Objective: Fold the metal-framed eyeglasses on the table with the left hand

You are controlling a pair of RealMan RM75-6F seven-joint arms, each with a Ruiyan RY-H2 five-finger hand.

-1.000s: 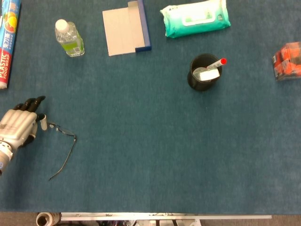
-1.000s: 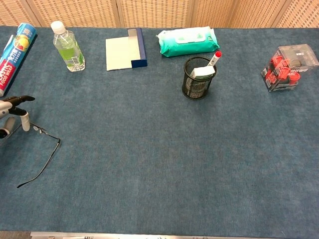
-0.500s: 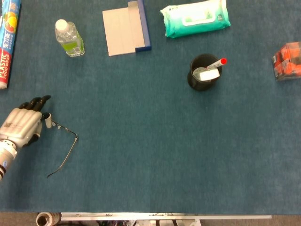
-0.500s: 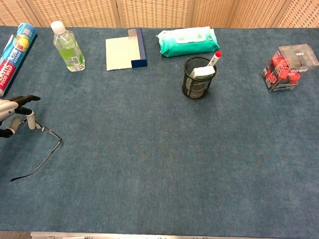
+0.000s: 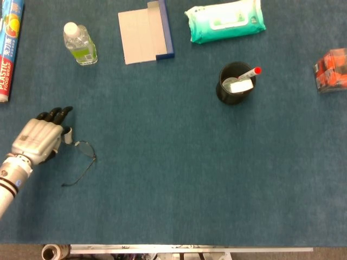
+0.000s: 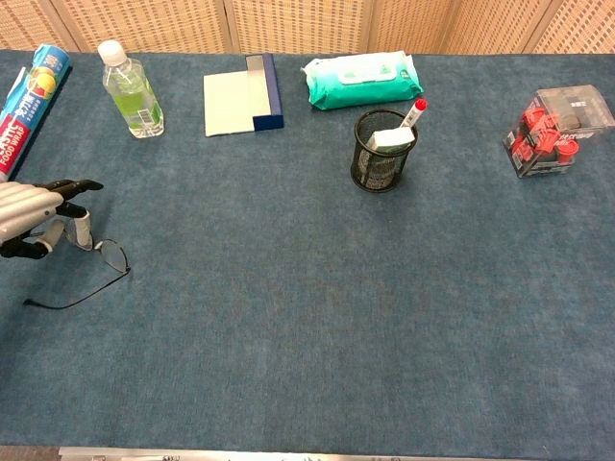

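The thin metal-framed eyeglasses (image 5: 85, 150) lie on the blue cloth at the far left, also seen in the chest view (image 6: 113, 257). One temple trails toward the front left. My left hand (image 5: 38, 141) sits just left of them, knuckles up. Its white-tipped fingers (image 6: 83, 229) stand apart at the frame's near end, by the lens. The other temple is hidden under the hand. My right hand is in neither view.
Behind the hand lie a plastic-wrap roll (image 5: 8, 49) and a small bottle (image 5: 80, 44). Further along the back stand a grey-and-blue box (image 5: 145, 35) and a wipes pack (image 5: 225, 20). A black mesh cup (image 5: 234, 84) with a marker and a red box (image 5: 332, 70) are to the right.
My left hand has moved right and slightly back, taking the frame with it. The free temple has swung in toward the lens, so the glasses look more closed than a second ago.
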